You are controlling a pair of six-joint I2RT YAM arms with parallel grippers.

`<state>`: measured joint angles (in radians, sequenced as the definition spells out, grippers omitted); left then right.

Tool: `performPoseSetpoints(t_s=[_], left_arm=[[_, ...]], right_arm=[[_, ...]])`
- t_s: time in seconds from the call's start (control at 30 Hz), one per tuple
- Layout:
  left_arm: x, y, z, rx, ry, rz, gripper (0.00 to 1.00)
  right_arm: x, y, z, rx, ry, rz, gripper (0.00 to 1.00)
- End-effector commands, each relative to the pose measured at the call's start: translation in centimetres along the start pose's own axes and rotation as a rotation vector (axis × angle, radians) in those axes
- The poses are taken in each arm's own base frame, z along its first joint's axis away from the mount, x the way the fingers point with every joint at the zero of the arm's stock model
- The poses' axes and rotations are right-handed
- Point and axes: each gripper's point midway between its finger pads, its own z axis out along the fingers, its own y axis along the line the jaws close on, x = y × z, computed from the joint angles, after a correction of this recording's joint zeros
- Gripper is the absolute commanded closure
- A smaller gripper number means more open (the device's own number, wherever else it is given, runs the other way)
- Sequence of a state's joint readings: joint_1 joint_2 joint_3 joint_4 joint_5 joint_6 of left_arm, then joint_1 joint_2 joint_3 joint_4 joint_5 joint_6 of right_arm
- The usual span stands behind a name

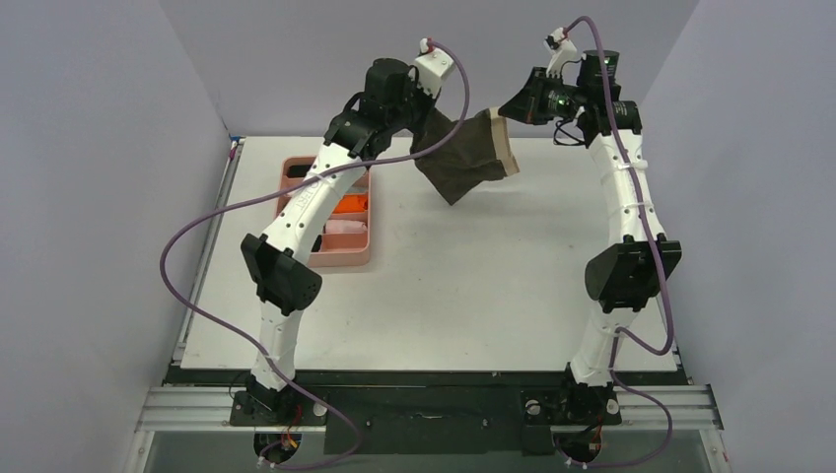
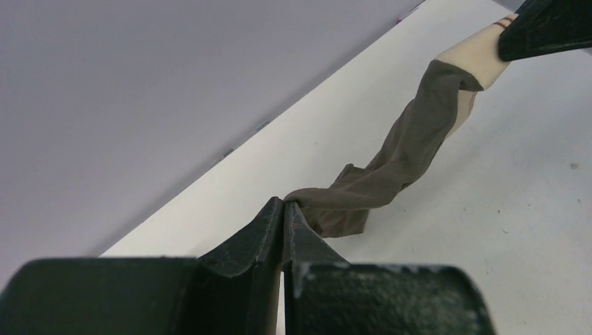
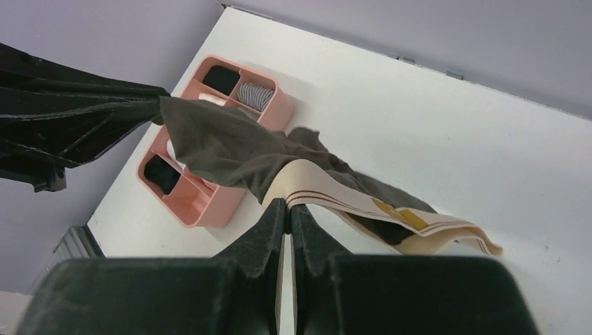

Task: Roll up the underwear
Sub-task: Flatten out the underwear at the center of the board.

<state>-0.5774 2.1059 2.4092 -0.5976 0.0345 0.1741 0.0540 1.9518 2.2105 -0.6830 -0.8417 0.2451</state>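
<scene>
Top external view, far half of the table [image 1: 473,296]: holds the underwear [image 1: 463,163] aloft, clear of the surface, strung between the two arms. Pinches a dark corner of the cloth in the left gripper [image 1: 426,126], jaws clenched tight on it in the left wrist view. Clamps the beige waistband [image 1: 507,148] in the right gripper [image 1: 505,110], jaws pressed together on its edge in the right wrist view.

Runs the garment's long axis roughly left to right, sagging between the two pinches, with the waistband end at the right and the dark leg end at the left. Lies straight ahead of each set of jaws, so favours neither arm: both on it.

Judging from that, calls for lowering and laying flat on bare table to the right of the pink tray [image 1: 340,261] before any rolling; rolling itself not yet begun. Risks a bunched landing if lowered unevenly.

Shows no readable writing: only thin brown stripes and a mustard-yellow patch on the waistband, too folded to make out as a brand. Nothing legible on tray or arms.
</scene>
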Motion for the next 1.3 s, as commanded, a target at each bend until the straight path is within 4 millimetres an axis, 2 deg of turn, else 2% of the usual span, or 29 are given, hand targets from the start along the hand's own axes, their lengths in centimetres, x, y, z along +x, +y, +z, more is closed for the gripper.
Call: performPoseSetpoints(t_s=[0.0,0.03,0.07,0.1,0.13,0.17,0.2,0.23,0.27,0.3,0.33,0.37,0.4,0.43,0.47,0.53,0.67,0.77,0.8,0.9,1.1,1.2,1.27], left_arm=[[-4.3,-0.3,-2.1,0.016,-0.11,0.035,1.0],[-4.1,-0.8,-2.2,0.033,-0.109,0.038,1.0],[-3.3,-2.1,-2.3,0.076,-0.09,0.046,1.0],[-3.0,-2.9,-2.4,0.1,-0.085,0.049,1.0],[-1.8,-4.6,-2.7,0.149,-0.057,0.059,1.0],[-1.3,-5.5,-2.9,0.171,-0.048,0.063,1.0],[0.5,-7.6,-3.5,0.222,-0.009,0.067,1.0],[1.4,-8.7,-3.6,0.246,0.002,0.07,1.0],[3.7,-10.9,-4.4,0.291,0.045,0.08,1.0],[4.5,-12.0,-4.7,0.308,0.049,0.088,1.0],[7.6,-14.2,-5.5,0.346,0.107,0.107,1.0],[8.3,-15.1,-5.8,0.359,0.106,0.116,1.0],[11.0,-17.0,-6.6,0.393,0.154,0.133,1.0],[11.9,-17.6,-6.8,0.4,0.16,0.141,1.0],[13.9,-19.0,-7.6,0.429,0.199,0.151,1.0],[16.2,-20.6,-8.4,0.464,0.241,0.161,1.0],[19.7,-22.6,-9.5,0.515,0.306,0.165,1.0],[22.6,-24.2,-10.3,0.552,0.363,0.178,1.0],[23.0,-24.6,-10.4,0.562,0.367,0.179,1.0],[25.0,-26.4,-11.2,0.61,0.407,0.183,1.0],[26.8,-29.7,-12.8,0.698,0.449,0.165,1.0],[27.6,-30.8,-13.5,0.734,0.472,0.168,1.0],[28.1,-31.5,-14.0,0.757,0.489,0.171,0.94]], right_arm=[[-2.5,1.6,-1.0,-0.031,-0.079,-0.081,1.0],[-1.3,1.0,-0.8,-0.027,-0.055,-0.08,1.0],[-1.0,1.3,-1.2,-0.027,-0.054,-0.091,1.0],[0.1,1.2,-1.5,-0.022,-0.035,-0.101,1.0],[0.9,1.1,-1.6,-0.021,-0.021,-0.103,1.0],[2.3,1.0,-1.8,-0.02,0.003,-0.109,1.0],[3.2,0.9,-1.9,-0.018,0.018,-0.107,1.0],[5.2,0.5,-2.1,-0.013,0.053,-0.103,1.0],[6.3,0.4,-2.2,-0.012,0.072,-0.102,1.0],[8.7,-0.1,-2.4,-0.003,0.119,-0.098,1.0],[11.6,-0.8,-2.3,0.001,0.175,-0.059,1.0],[12.9,-1.0,-2.6,0.005,0.204,-0.088,1.0],[15.7,-1.6,-2.7,0.008,0.26,-0.059,1.0],[17.1,-1.8,-3.1,0.01,0.293,-0.07,1.0],[19.6,-2.2,-3.2,0.01,0.345,-0.038,1.0],[22.9,-2.5,-3.9,0.008,0.424,-0.025,1.0],[27.9,-3.0,-5.7,0.023,0.546,-0.018,1.0],[30.4,-3.4,-6.9,0.038,0.608,-0.013,1.0],[31.4,-3.6,-7.5,0.045,0.641,-0.014,1.0],[32.6,-3.8,-8.7,0.058,0.689,-0.023,1.0],[35.0,-3.9,-11.4,0.068,0.824,-0.061,0.96],[36.3,-3.5,-12.8,0.046,0.894,-0.073,0.88],[36.8,-3.3,-13.5,0.041,0.928,-0.081,0.82]])
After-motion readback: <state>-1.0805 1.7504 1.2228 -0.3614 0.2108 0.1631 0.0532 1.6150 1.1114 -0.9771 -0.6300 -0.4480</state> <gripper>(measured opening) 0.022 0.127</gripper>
